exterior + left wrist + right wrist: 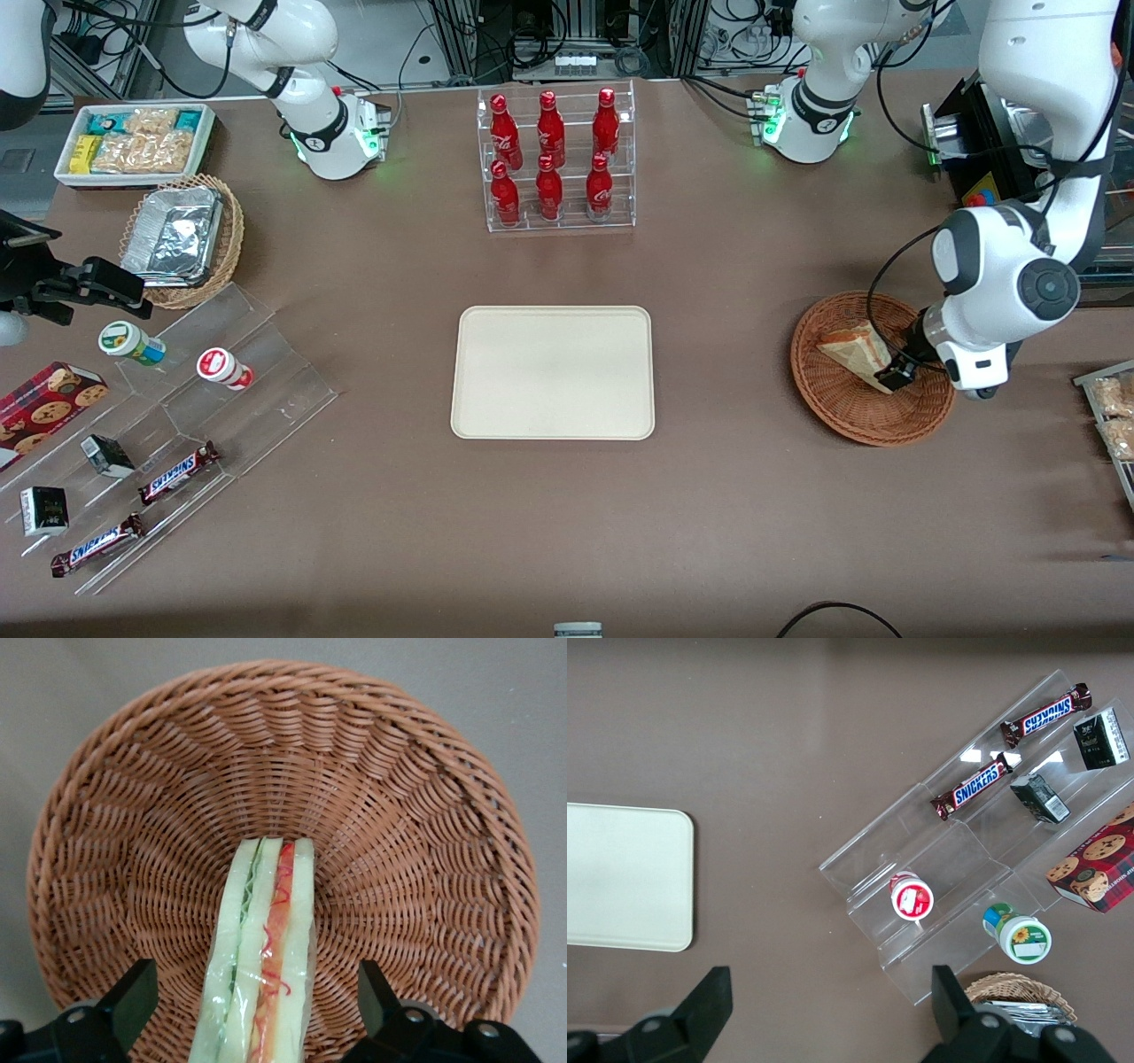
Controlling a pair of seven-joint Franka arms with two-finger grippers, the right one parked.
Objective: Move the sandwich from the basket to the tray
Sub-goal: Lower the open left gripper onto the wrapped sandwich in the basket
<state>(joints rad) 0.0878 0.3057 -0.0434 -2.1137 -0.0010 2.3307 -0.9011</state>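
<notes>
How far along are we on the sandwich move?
Approach looks nearly done: the gripper is above the basket, fingers open over the sandwich. No grasp yet; the sandwich is in the basket. Left: lower, close, lift, carry to the tray, which holds nothing, and release.

Robot lab: cable-strewn benches, mock shop snack displays [168,416]

Brown table [753,496] (matte, evenly lit); metal framing [567,35] and tangled cables [735,40] at its edge.
</notes>
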